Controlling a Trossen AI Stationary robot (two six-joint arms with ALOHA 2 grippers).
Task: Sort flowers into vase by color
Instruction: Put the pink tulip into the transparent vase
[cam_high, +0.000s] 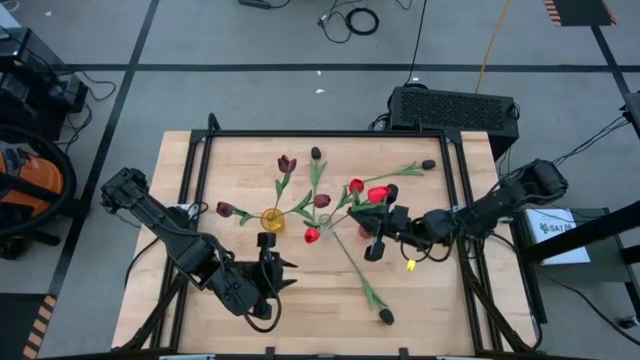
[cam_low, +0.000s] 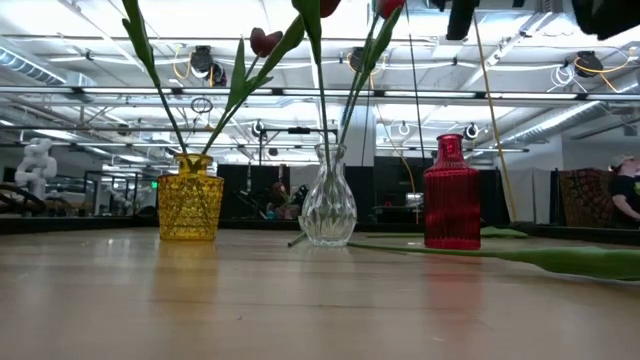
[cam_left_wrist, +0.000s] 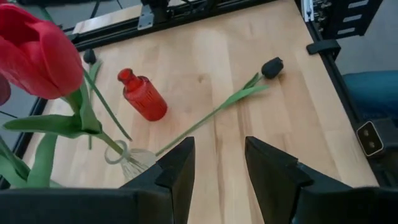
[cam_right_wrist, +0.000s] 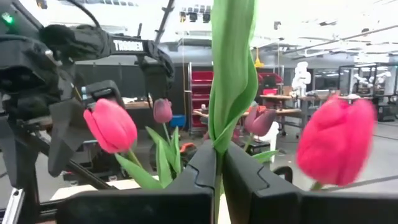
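High view: the task is partly done. Several flowers (cam_high: 320, 201) already stand in the yellow vase (cam_high: 271, 219) and the clear vase (cam_high: 331, 222); at least two lie loose on the counter (cam_high: 420, 300) — one near-black tulip (cam_high: 385, 317) below the right gripper (cam_high: 376, 246), another near the far rail. The right gripper sits over the red vase, closed on a stem. The left gripper (cam_high: 286, 273) waits nearer the front edge, with nothing in it.

Low view: the yellow vase (cam_low: 190, 196) and clear vase (cam_low: 328, 197) hold stems; the red vase (cam_low: 451, 193) is empty.

Left wrist view: the left gripper (cam_left_wrist: 219, 165) has its fingers parted and bare. Ahead of it lie the red vase (cam_left_wrist: 142, 95) and a near-black tulip (cam_left_wrist: 272, 67) flat on the counter.

Right wrist view: the right gripper (cam_right_wrist: 219, 163) clamps a green stem with a broad leaf (cam_right_wrist: 232, 68) rising straight up — long, thin and likely flexible. Bright red and maroon heads stand beyond it
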